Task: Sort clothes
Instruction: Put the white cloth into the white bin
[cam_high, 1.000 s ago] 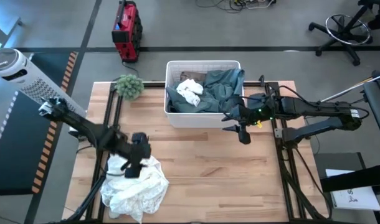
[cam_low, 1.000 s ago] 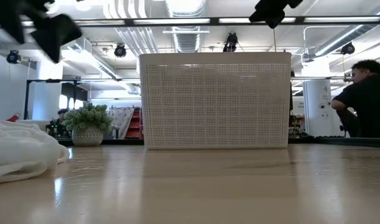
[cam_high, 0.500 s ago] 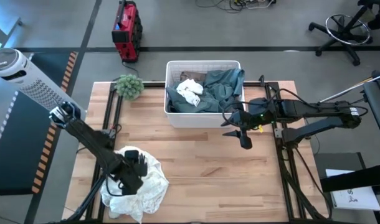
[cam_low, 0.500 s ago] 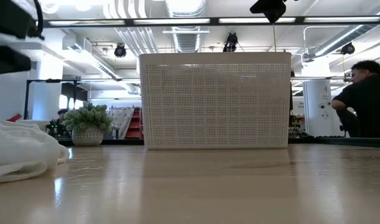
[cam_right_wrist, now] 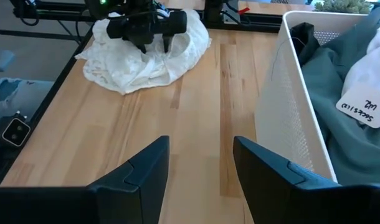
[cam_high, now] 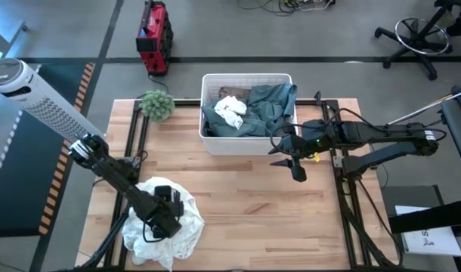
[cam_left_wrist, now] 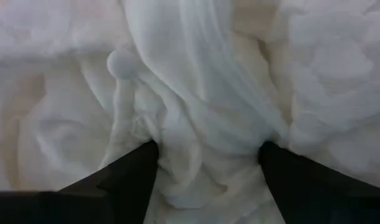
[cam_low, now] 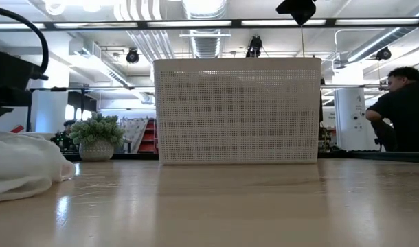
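Left gripper [cam_high: 164, 219] down in one white lacy garment [cam_high: 181, 234] at the table's [cam_high: 238, 204] near-left corner.
Its jaws are spread, pressed into the cloth. Right gripper [cam_high: 295, 165] hovers beside the bin [cam_high: 245, 143], jaws apart, empty. Bin holds three visible pieces: grey-green garment [cam_high: 270, 106], white piece [cam_high: 229, 109], brownish-grey piece.

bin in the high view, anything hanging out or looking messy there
Yes. A grey-green garment spills over the right rim of the white bin instead of lying fully inside; a white piece sits crumpled beside it. The right gripper hovers open just outside the bin. The left gripper is pressed into the white garment on the table.
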